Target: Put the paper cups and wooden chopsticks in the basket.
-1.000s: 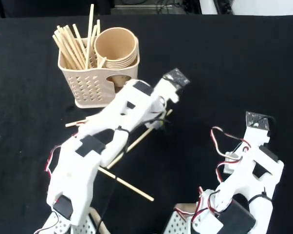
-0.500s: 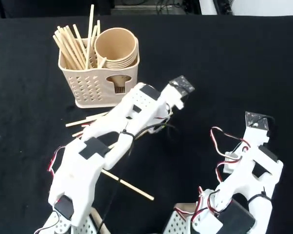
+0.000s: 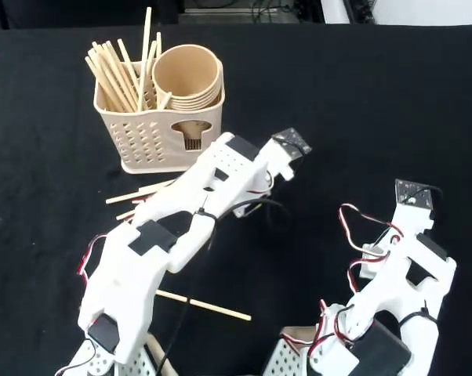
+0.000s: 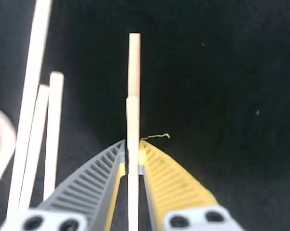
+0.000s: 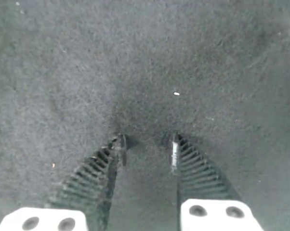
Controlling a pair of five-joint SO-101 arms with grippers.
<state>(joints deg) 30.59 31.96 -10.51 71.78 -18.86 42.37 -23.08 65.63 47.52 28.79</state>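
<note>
The beige basket (image 3: 146, 137) stands at the back left and holds a stack of paper cups (image 3: 187, 74) and several wooden chopsticks (image 3: 118, 74). My left arm (image 3: 212, 184) stretches out just in front of the basket. My left gripper (image 4: 133, 144) is shut on two chopsticks (image 4: 133, 72), which stick out past the fingertips above the black cloth. Beside it lie loose chopsticks (image 4: 51, 125), seen from above by the basket's foot (image 3: 138, 192). One more chopstick (image 3: 208, 306) lies near the arm's base. My right gripper (image 5: 147, 144) is open over bare cloth.
The right arm (image 3: 401, 258) stays folded at the front right, well away from the basket. Black cloth (image 3: 361, 102) covers the whole table, with free room at the right and the back.
The left gripper has closed on the slanted chopsticks. The loose chopstick near the arm's base has swung flatter. The right arm has not moved.
</note>
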